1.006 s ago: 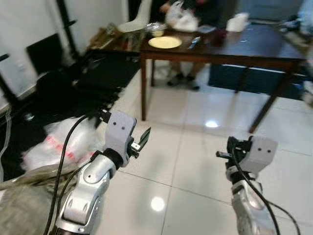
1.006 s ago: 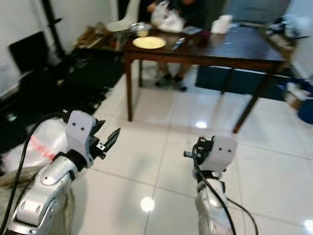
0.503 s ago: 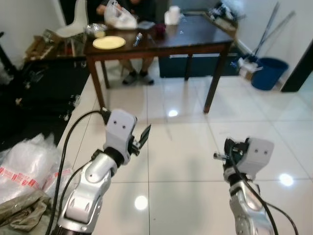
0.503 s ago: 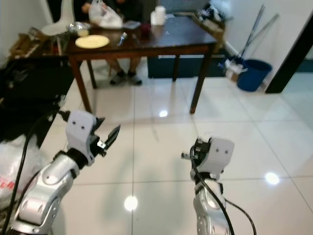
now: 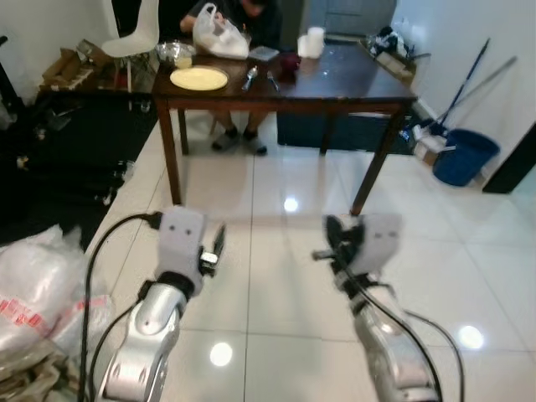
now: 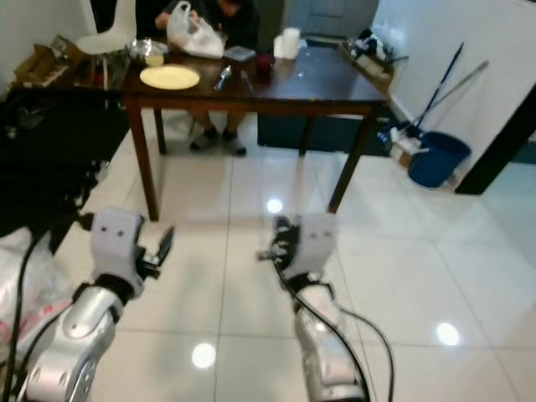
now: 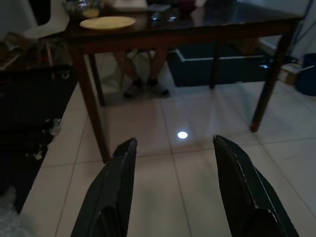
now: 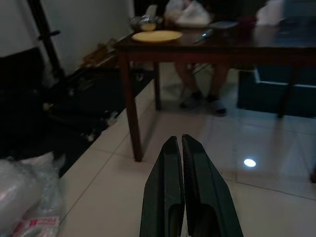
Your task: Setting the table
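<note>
Dark wooden table (image 5: 335, 88): stands well ahead of the robot on white glossy floor tiles (image 5: 276, 285), legs on the tiles

Yellow plate (image 5: 199, 79): lies flat near the table's left end, beside a small bowl (image 5: 174, 54) at the corner

Cutlery (image 5: 249, 78): two pieces lie just right of the plate, kind too small to tell

White plastic bag (image 5: 219, 38): on the far edge of the table, in front of a seated person (image 5: 251, 12) whose feet show under the table

White roll (image 5: 313, 40): upright further right on the tabletop

Blue bucket (image 5: 466, 156): on the floor right of the table, with long handles leaning on the wall near it

Clear plastic bags (image 5: 38, 293): heaped on the floor at the robot's left

Left gripper (image 7: 174, 148): raised over the tiles, well short of the table, fingers wide apart, nothing between them

Right gripper (image 8: 178, 143): raised alongside, pointing toward the table, fingers pressed together, holding nothing
</note>
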